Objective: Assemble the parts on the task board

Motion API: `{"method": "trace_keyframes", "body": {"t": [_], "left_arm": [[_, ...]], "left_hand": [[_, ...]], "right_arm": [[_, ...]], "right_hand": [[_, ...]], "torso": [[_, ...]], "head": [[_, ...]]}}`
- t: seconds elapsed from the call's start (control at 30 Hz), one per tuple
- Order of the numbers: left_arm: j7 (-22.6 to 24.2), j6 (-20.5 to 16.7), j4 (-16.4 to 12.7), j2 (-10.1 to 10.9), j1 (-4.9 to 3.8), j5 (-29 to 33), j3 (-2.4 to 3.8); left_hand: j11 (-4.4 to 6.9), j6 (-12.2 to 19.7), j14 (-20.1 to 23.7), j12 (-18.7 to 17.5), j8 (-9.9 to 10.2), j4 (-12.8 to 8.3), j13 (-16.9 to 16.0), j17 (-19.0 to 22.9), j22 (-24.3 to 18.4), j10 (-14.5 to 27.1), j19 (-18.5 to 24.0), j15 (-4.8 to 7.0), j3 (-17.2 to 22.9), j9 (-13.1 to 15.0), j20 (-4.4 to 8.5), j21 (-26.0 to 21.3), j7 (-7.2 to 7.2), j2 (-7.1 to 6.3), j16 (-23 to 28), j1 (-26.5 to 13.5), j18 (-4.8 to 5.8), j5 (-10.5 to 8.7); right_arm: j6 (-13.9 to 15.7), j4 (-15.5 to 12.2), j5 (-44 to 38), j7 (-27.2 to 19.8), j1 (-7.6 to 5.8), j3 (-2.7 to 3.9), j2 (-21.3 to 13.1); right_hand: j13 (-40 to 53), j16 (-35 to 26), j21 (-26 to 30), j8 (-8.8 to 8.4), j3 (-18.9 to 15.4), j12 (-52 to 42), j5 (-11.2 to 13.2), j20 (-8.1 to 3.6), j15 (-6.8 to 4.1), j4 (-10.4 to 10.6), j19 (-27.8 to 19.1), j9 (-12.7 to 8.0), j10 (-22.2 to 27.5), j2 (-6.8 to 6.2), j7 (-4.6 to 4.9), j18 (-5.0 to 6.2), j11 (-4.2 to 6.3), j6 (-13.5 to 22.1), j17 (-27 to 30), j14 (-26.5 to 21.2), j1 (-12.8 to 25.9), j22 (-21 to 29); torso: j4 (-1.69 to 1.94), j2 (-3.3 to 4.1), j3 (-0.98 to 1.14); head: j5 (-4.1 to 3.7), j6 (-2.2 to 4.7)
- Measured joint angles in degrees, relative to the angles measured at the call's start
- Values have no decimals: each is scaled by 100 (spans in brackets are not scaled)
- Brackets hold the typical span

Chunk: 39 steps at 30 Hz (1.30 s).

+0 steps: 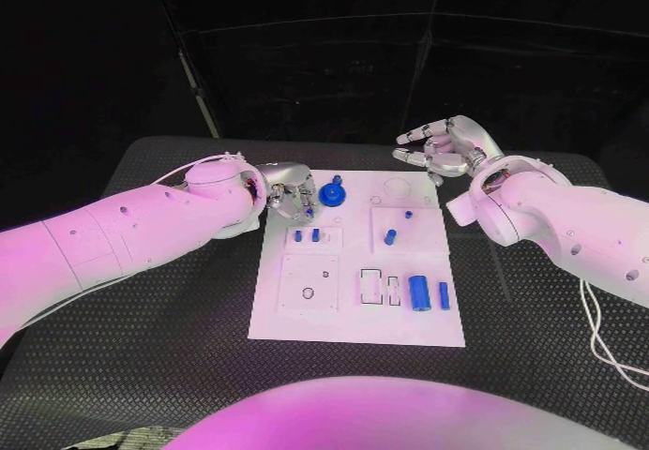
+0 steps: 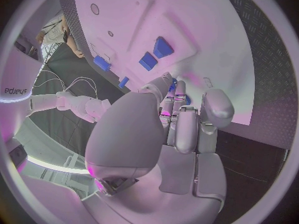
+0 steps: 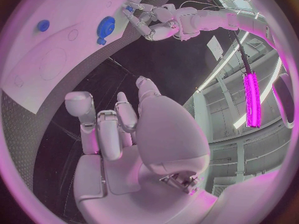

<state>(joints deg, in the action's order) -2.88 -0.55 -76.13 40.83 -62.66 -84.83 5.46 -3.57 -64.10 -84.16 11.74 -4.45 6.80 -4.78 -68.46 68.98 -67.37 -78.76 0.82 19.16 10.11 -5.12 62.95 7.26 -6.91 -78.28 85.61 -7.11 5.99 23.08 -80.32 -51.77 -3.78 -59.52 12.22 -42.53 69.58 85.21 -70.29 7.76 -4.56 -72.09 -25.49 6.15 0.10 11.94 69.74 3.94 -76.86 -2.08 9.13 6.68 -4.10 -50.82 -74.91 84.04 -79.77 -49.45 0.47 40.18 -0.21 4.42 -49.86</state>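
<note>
Several blue parts sit on the white task board (image 1: pixel 354 323), which lies mid-counter (image 1: pixel 162 319): a blue gear (image 1: pixel 334 196) near the board's far left corner, two small blue blocks (image 1: pixel 307 235) in a recess just nearer than it, a blue peg (image 1: pixel 389 236) and a smaller blue stud (image 1: pixel 407 214) in the right-centre panel, and a blue cylinder (image 1: pixel 419 292) with a thin blue bar (image 1: pixel 443 295) beside it toward the near right. An empty rectangular slot frame (image 1: pixel 370 287) is left of the cylinder. Left hand (image 1: pixel 284 192) hovers at the board's far left edge, just beside the gear, fingers bent downward and closed, a small blue piece at their tips. Right hand (image 1: pixel 443 145) is off the board past its far right corner, above the counter, fingers loosely curled but apart, holding nothing. Right wrist view shows the gear (image 3: pixel 106 27) with the left hand (image 3: pixel 156 22) next to it.
</note>
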Motion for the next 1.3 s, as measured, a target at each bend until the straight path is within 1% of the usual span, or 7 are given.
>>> {"method": "trace_keyframes", "body": {"t": [0.17,0.43,0.87,1.0,1.07,1.1,1.3], "left_arm": [[-21,76,10,-7,0,4,5],[-36,136,30,-43,-4,8,8],[-63,150,54,-84,1,8,5],[-81,169,58,-88,1,8,5],[-90,180,61,-91,1,8,5],[-98,191,63,-93,1,8,5],[-135,230,72,-104,3,9,4]], "left_hand": [[0,-13,0,0,0,0,0,20,0,0,0,0,0,-6,0,0,-13,-24,0,-24,0,0],[0,-20,0,-21,4,0,-1,34,-1,0,0,0,0,-22,0,0,-21,-24,0,-24,0,0],[-2,-20,0,-21,1,-1,-2,34,-2,0,0,0,-1,-10,0,0,-21,-24,0,-23,-1,0],[-3,-20,0,-72,29,-1,12,54,1,0,0,0,-1,-34,0,0,-21,-53,0,-53,0,0],[-4,27,0,-109,63,-1,12,64,1,2,0,0,-1,-48,0,0,1,-55,0,-55,0,0],[-16,72,0,-109,63,9,13,65,1,14,0,0,9,-62,0,0,6,-80,0,-79,0,0],[-44,310,0,-160,63,15,17,107,-15,42,0,0,15,-146,0,-55,26,-116,18,-116,0,0]], "right_arm": [[0,4,0,0,0,0,2],[0,13,0,0,0,0,13],[-1,25,0,-1,0,0,26],[-2,28,0,-1,0,0,27],[-2,28,0,-1,0,0,27],[-2,28,0,-1,0,0,27],[-3,32,0,-2,1,0,30]], "right_hand": [[0,0,0,0,0,0,0,0,0,0,0,0,0,0,0,0,0,0,0,0,0,0],[0,0,0,0,0,0,0,0,0,0,0,0,0,0,0,0,0,0,0,0,0,0],[0,0,0,0,0,0,0,0,0,0,0,0,0,0,0,0,0,0,0,0,0,0],[-1,0,0,0,0,0,0,0,0,0,0,0,0,0,0,0,0,0,0,0,0,0],[-1,0,0,0,0,0,0,0,0,0,0,0,0,0,0,0,0,0,0,0,0,0],[-1,0,0,0,0,0,0,0,0,0,0,0,0,0,0,0,0,0,0,0,0,0],[-1,0,0,0,0,0,0,0,0,0,0,0,0,0,0,0,0,0,0,0,0,10]], "torso": [[1,-1,0],[0,1,1],[-4,2,3],[-4,2,4],[-4,1,4],[-4,0,4],[-4,-1,5]], "head": [[-1,-5],[-1,-7],[-4,-14],[-12,-14],[-13,-14],[-13,-14],[-15,-15]]}}
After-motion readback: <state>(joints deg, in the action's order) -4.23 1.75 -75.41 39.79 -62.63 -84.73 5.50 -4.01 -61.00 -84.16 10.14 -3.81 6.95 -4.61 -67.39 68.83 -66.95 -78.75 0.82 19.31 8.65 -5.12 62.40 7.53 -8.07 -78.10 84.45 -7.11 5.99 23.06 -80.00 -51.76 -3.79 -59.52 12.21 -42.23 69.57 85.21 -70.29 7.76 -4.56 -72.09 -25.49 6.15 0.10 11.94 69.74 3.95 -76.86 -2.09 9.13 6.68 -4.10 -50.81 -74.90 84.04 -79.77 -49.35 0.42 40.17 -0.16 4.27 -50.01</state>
